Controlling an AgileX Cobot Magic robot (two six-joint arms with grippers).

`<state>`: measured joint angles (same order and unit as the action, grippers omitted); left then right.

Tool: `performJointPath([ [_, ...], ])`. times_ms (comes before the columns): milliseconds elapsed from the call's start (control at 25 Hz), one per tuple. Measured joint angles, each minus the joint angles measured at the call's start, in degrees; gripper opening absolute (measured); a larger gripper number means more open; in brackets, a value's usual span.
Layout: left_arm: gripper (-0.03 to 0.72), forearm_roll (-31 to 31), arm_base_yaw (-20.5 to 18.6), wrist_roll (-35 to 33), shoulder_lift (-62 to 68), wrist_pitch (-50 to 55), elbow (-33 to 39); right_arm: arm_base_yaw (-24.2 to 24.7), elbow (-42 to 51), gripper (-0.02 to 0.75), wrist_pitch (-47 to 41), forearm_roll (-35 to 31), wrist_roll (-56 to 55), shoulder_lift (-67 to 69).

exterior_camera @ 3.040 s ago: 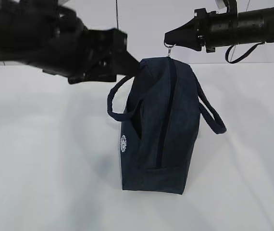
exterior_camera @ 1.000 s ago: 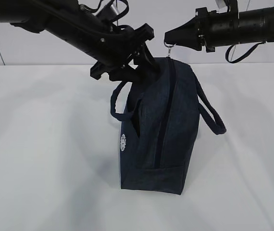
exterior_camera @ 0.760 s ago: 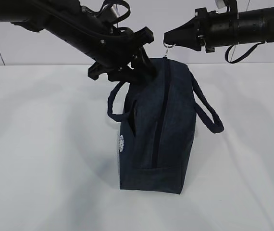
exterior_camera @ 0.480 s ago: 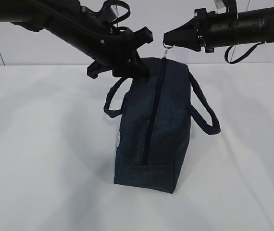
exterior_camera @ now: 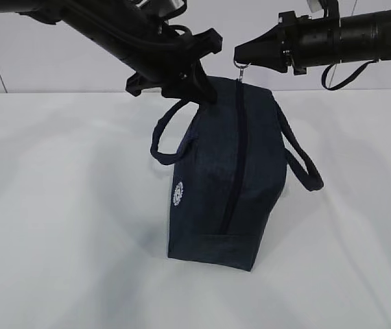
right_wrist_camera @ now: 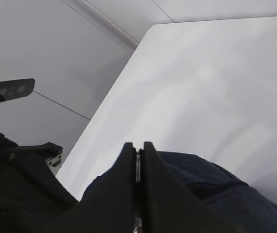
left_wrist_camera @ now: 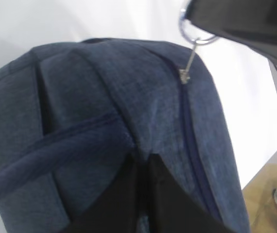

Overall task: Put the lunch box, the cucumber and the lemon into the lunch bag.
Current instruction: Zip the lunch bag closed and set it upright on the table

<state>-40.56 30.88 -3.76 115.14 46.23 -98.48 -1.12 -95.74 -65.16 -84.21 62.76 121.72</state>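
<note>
Broad white tabletop (exterior_camera: 58,226) under everything, meeting a pale wall behind. On it, roughly mid-table, standing on one end: dark navy fabric lunch bag (exterior_camera: 230,178) with two loop handles, top end held up in the air, bottom end resting on the surface. Closed dark zipper line (exterior_camera: 235,154) running down the bag's front face from top to near the base. Left of the bag, coming in from the upper left corner: black left arm, ending in the left gripper (exterior_camera: 199,88) at the bag's upper left shoulder; fingers drawn together and pinched on a fold of the navy fabric, seen in the left wrist view as two dark pads (left_wrist_camera: 129,194) meeting over the cloth beside the zipper seam. Right of the bag, reaching in horizontally from the upper right: black right arm, with the right gripper (exterior_camera: 239,53) just above the bag's top; fingers pressed together on the metal ring pull (exterior_camera: 240,66), which hangs down to the zipper slider at the bag's peak. One loop handle (exterior_camera: 167,137) drooping off the bag's left side, the other (exterior_camera: 302,161) off the right side. Low on the bag's left edge: small round white logo (exterior_camera: 178,194).
</note>
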Motion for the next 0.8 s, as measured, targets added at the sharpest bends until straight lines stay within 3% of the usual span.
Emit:
performJointPath([
  [800,-0.003,2.2,0.0,-3.22,-1.7,9.33,-2.81,0.0,-1.14,0.006,1.92,-0.1,1.16,0.0],
])
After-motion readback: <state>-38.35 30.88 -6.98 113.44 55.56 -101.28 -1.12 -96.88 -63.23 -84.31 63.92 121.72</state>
